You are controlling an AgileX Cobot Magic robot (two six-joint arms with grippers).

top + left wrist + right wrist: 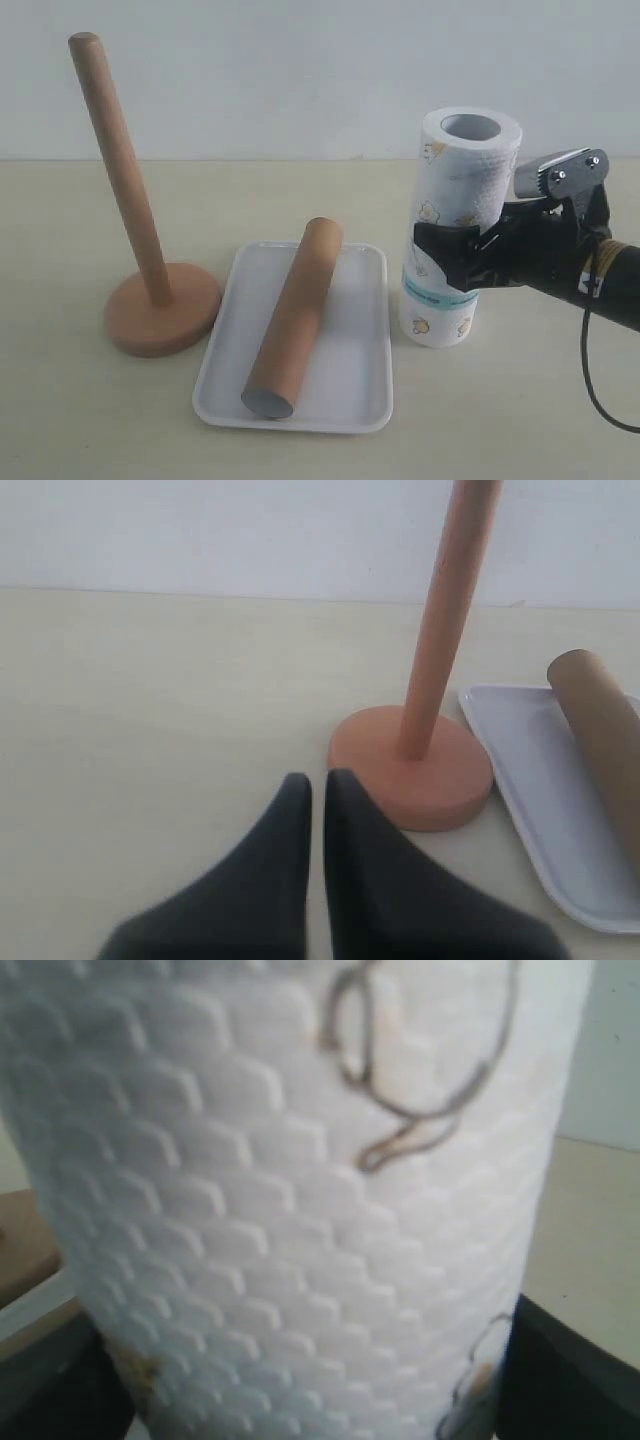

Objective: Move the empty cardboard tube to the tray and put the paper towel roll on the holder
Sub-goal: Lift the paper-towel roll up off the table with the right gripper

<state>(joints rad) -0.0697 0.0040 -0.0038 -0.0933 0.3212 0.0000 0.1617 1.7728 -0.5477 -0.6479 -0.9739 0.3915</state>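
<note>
The tray (352, 345) lies nearest on the desk (80, 425), with the empty cardboard tube (295, 320) already resting lengthwise in it, so that half looks done. At the tray's 3 o'clock the paper towel roll (460, 185) stands upright, core open upward for threading. The right claw (448, 255) straddles it, spread wide, though I cannot tell if it presses yet. At 9 o'clock the holder (160, 305) stands bare, with the left claw (316, 792) pinched shut and empty well away from its base.
</note>
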